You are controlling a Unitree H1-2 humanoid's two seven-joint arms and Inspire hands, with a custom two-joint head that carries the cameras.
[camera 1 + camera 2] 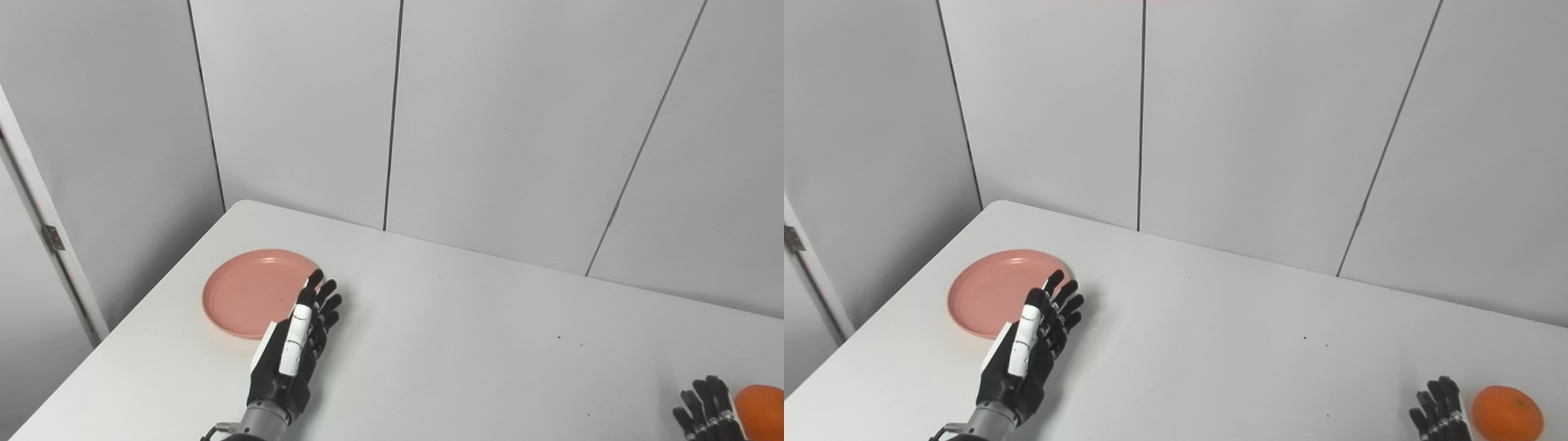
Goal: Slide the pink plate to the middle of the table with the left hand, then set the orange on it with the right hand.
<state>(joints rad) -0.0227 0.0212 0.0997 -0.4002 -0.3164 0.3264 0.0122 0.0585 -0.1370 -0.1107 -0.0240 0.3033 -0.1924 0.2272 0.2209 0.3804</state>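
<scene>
We see the pink plate (254,293) lying flat on the white counter (1213,343), near its far left corner and close to the left edge. The left hand (294,349) sits just beside the plate's right rim, edge-on, with its fingers (324,293) extended and slightly spread, holding nothing; the fingertips overlap the rim in both views, but we cannot tell whether they touch it. The orange (1507,413) rests on the counter near its near right corner, well apart from the plate. The right hand (1439,413) lies just to the left of the orange, with its fingers (1448,392) pointing upward and apart, not closed on the fruit. Grey wall panels (502,122) stand behind the counter's far edge.
</scene>
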